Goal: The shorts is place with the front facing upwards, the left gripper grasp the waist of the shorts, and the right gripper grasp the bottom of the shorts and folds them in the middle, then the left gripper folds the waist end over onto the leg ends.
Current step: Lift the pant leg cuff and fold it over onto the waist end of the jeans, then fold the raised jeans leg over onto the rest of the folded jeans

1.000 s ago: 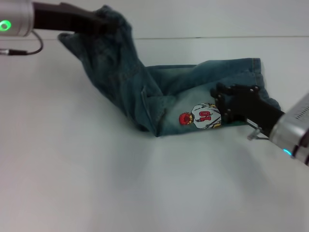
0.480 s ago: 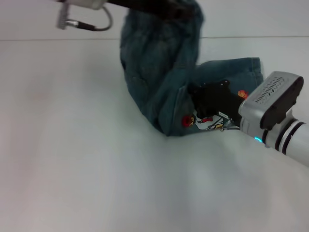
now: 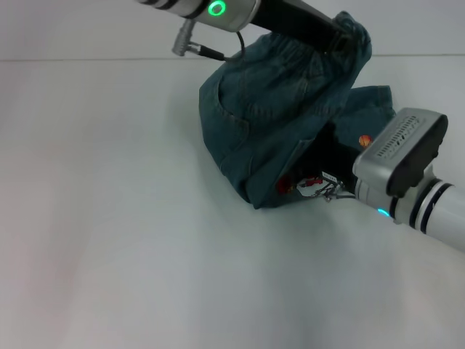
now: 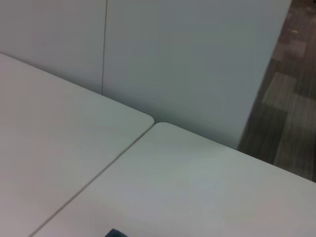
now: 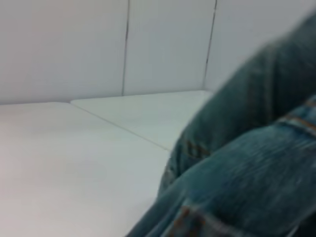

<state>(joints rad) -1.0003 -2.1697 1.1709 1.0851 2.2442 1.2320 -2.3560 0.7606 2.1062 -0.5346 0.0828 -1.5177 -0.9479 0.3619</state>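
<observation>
I see the left gripper [image 3: 338, 33] pinching the shorts [image 3: 283, 123] up by the waist. The right gripper [image 3: 323, 171] hides under them; I cannot tell its grip.

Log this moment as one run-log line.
left tool: lifts shorts waist over leg ends | right tool: under fold, pinning legs | fold: unfinished

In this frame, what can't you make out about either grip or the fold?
- Left gripper jaws: buried in bunched waist denim of the shorts, head view.
- Right gripper jaws: hidden under the draped denim.
- Leg ends: mostly covered.
- Left wrist view: table, wall panels, floor and a scrap of denim, no jaws.
</observation>
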